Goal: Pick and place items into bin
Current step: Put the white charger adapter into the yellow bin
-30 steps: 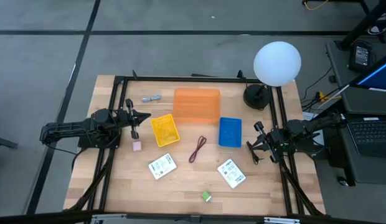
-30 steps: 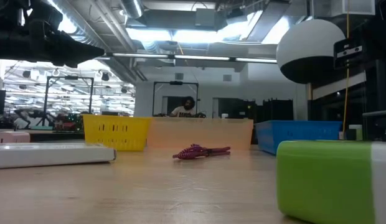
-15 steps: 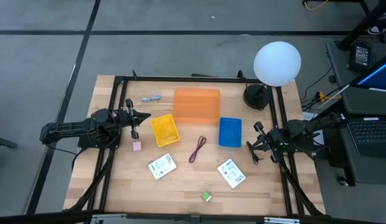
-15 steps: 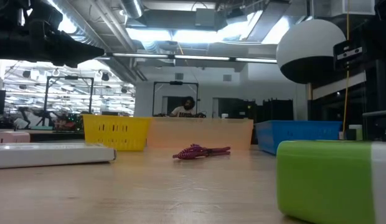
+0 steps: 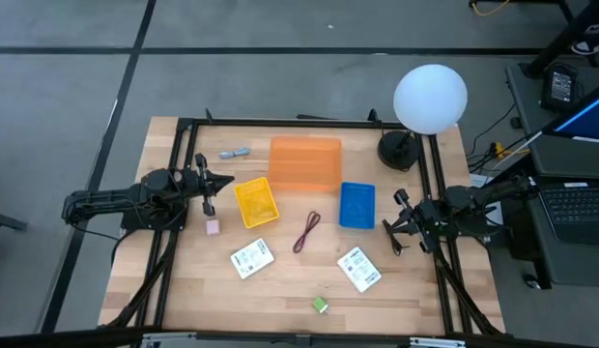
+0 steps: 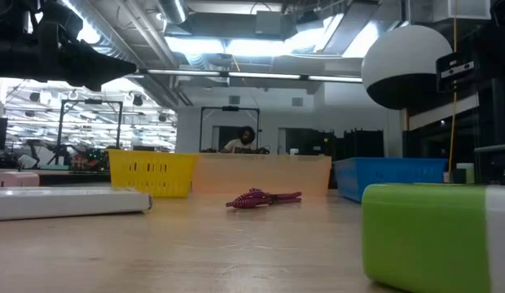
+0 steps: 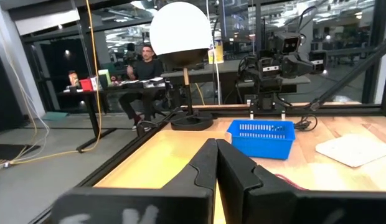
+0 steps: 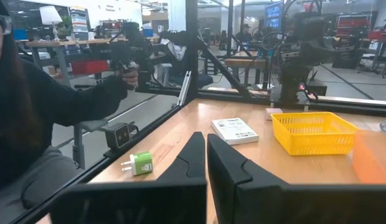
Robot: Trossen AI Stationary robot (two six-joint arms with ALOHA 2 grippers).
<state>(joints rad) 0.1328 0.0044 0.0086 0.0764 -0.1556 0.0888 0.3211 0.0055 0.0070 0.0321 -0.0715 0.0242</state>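
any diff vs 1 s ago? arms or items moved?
Nothing visibly changed. Left gripper and right gripper sit shut at the table's sides, holding nothing; the packets, cord and blocks lie where they were, outside the yellow bin, orange bin and blue bin.

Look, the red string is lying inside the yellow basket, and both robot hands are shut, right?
Not quite. The red string lies on the bare table, between the yellow basket and the blue basket, not inside either. The high view shows that. The rest holds: the left gripper and the right gripper are both shut and hold nothing.
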